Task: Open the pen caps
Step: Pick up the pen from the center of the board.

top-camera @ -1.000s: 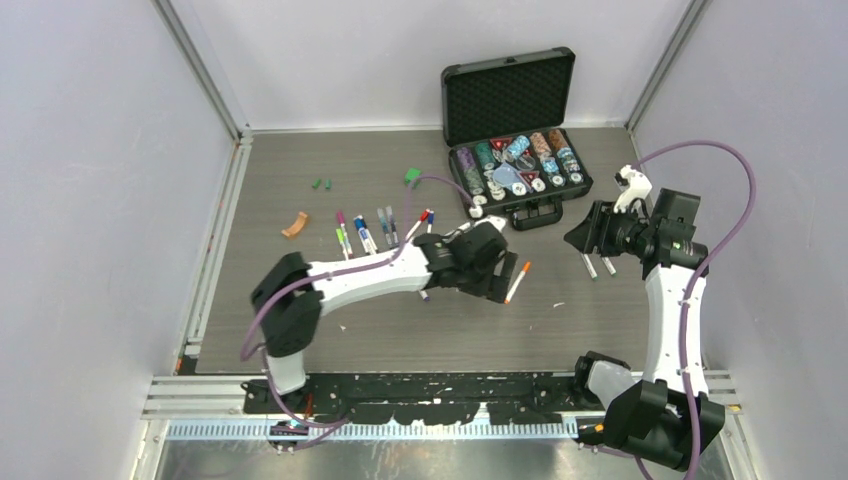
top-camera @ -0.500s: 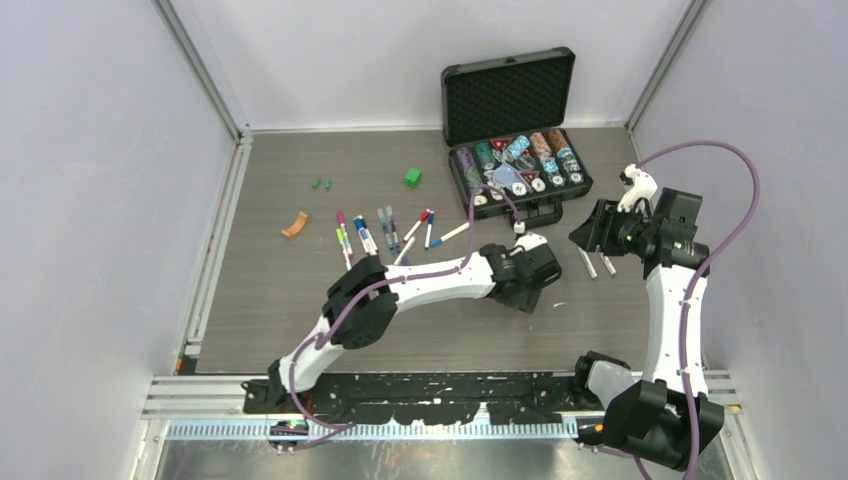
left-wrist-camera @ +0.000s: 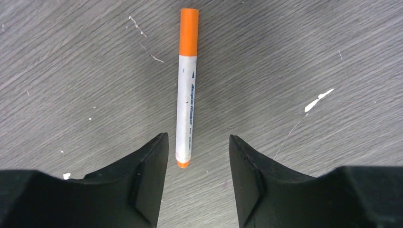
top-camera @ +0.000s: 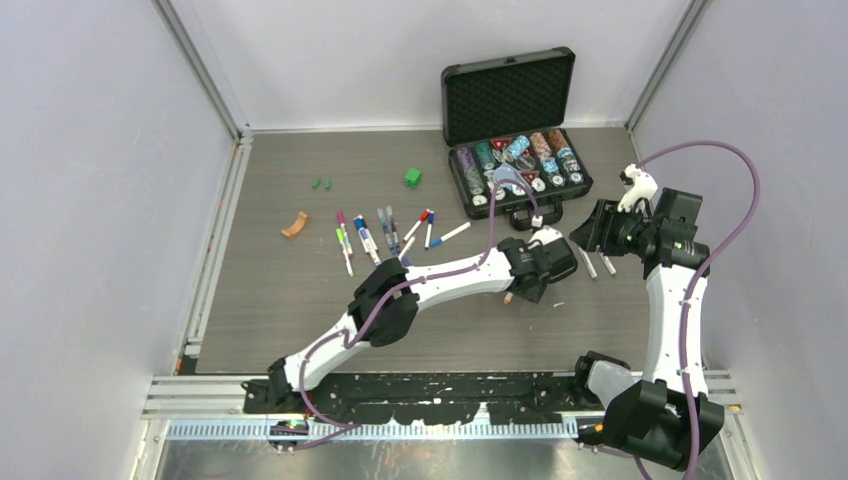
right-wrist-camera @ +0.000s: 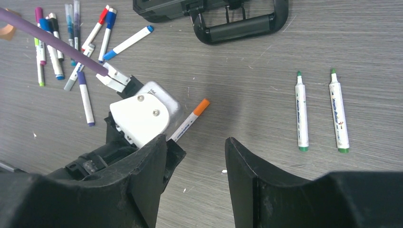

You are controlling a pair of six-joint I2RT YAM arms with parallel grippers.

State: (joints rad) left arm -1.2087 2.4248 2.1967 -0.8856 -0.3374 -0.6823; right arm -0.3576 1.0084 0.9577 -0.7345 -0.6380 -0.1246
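An orange-capped pen [left-wrist-camera: 185,109] lies flat on the table, its orange cap [left-wrist-camera: 188,31] pointing away from my left gripper [left-wrist-camera: 197,142]. That gripper is open and hovers over the pen's rear end, which sits between the fingertips, nearer the left one, with nothing gripped. In the top view the left gripper [top-camera: 532,278] hides most of this pen. My right gripper [right-wrist-camera: 195,142] is open and empty, just right of the left one; it shows in the top view [top-camera: 592,228] as well. Two pens with bare green tips [right-wrist-camera: 300,114] [right-wrist-camera: 339,114] lie side by side to the right.
An open black case [top-camera: 515,150] of poker chips stands at the back, its handle [right-wrist-camera: 242,28] toward me. A cluster of pens [top-camera: 385,232] lies at centre left. A green cube [top-camera: 412,177], two small green caps [top-camera: 321,184] and an orange curved piece [top-camera: 295,224] lie beyond.
My left arm has moved a little to the right and down until its gripper is over the orange-capped pen, and its jaws have narrowed. The right gripper has barely moved.
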